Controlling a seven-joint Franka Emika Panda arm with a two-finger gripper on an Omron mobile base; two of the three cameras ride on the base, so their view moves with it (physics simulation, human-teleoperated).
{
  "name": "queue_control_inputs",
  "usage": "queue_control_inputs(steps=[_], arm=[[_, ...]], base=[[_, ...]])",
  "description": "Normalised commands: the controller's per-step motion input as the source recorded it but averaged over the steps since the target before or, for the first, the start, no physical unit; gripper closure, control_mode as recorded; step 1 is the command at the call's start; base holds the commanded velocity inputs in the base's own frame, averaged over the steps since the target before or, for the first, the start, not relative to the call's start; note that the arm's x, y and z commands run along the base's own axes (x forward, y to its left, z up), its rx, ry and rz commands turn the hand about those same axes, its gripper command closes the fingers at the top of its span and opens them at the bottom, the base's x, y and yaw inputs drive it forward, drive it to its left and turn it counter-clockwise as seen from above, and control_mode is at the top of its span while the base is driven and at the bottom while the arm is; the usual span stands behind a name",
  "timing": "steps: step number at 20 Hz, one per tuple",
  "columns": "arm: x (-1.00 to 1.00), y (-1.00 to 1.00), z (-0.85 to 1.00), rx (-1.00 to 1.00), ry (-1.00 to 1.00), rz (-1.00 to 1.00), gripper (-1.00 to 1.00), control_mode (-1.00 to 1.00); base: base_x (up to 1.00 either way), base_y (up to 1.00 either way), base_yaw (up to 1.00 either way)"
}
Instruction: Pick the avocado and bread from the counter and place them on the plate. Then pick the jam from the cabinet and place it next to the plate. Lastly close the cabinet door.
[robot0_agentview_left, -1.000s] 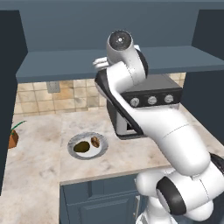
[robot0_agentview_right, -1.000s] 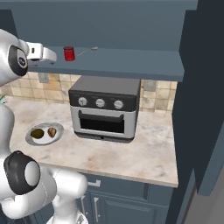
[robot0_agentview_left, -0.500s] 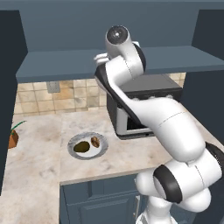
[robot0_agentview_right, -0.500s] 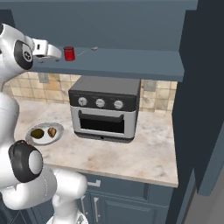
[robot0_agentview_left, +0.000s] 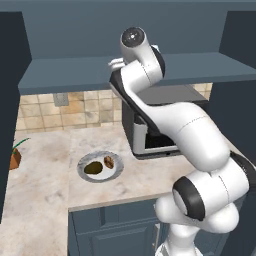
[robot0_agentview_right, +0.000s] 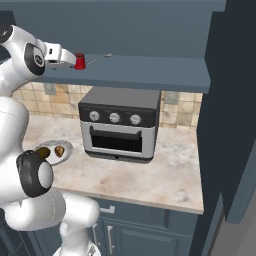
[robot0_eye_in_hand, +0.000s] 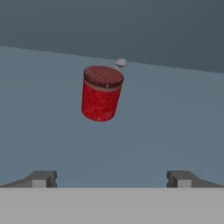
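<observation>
Now the hand (robot0_agentview_right: 70, 60) is spread wide and holds nothing, just short of the jam (robot0_agentview_right: 79, 61) standing upright on the cabinet shelf (robot0_agentview_right: 150, 70). Well below the jam, the avocado (robot0_agentview_left: 93, 168) and bread (robot0_agentview_left: 108, 162) lie on the plate (robot0_agentview_left: 100, 176) on the counter (robot0_agentview_left: 45, 165).

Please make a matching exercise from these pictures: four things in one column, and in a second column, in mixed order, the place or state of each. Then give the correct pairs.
Things:
1. jam jar
2. avocado
3. toaster oven
4. tool

Places or states:
A. on the plate, beside the bread
B. open, short of the jar
C. upright on the cabinet shelf
D. on the counter below the shelf

Pairs: 1-C, 2-A, 3-D, 4-B
</observation>
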Motion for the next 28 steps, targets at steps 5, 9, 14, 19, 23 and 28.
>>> queue_control_inputs(steps=[5,9,14,19,23,28], arm=[[0.29,-0.11,0.00,0.04,0.00,-0.02,-1.00,-1.00],[0.25,-0.10,0.00,0.06,0.00,0.00,-1.00,-1.00],[0.25,-0.03,0.00,0.05,0.00,0.00,-1.00,-1.00],[0.21,0.00,0.00,0.02,0.00,0.00,-1.00,-1.00],[0.24,0.00,0.00,0.02,0.00,0.00,-1.00,-1.00],[0.23,0.00,-0.01,0.01,0.00,-0.02,-1.00,-1.00]], base=[[0.00,0.00,0.00],[0.00,0.00,0.00],[0.00,0.00,0.00],[0.00,0.00,0.00],[0.00,0.00,0.00],[0.00,0.00,0.00]])
